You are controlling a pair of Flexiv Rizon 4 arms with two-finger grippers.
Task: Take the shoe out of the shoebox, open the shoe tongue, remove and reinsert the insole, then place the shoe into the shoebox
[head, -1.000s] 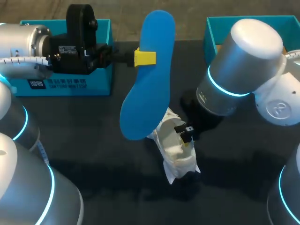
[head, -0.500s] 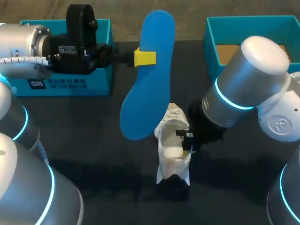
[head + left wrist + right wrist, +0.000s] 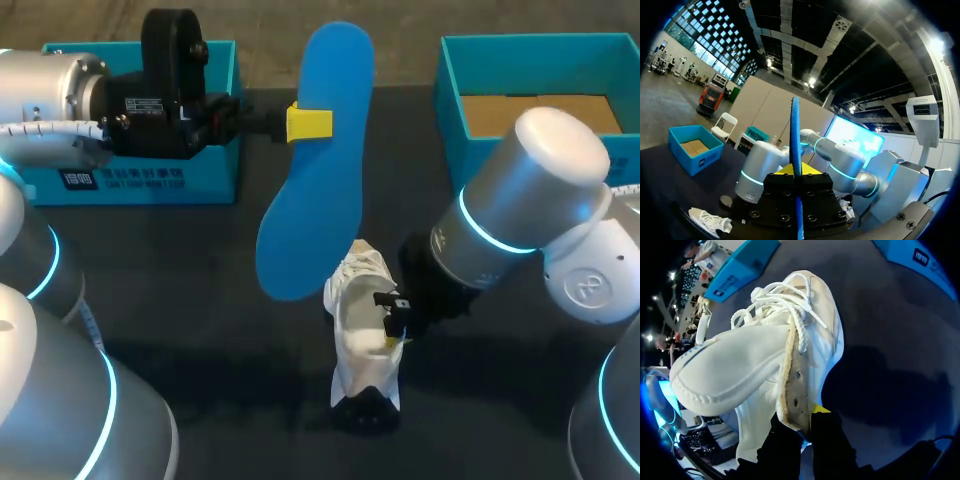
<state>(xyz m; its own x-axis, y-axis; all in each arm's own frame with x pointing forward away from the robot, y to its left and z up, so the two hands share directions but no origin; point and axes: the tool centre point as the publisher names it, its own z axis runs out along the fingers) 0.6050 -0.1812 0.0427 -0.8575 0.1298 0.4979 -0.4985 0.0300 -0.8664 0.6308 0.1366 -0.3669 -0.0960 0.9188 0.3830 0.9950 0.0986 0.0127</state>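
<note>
The left gripper [image 3: 309, 123] pinches the likely light, bendy insole [image 3: 315, 210] by its edge, while at its five o'clock the right gripper [image 3: 393, 318] pinches the soft shoe [image 3: 358, 320] at its firmer eyelet edge.

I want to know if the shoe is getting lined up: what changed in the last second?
The right claw, shut on the shoe, swung it from slanted to straight toward the robot, as the arm came down. The left claw and its raised insole stayed put.

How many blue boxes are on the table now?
2. Left box at the back left; right box at the back right, open, brown inside. Others may be hidden.
</note>
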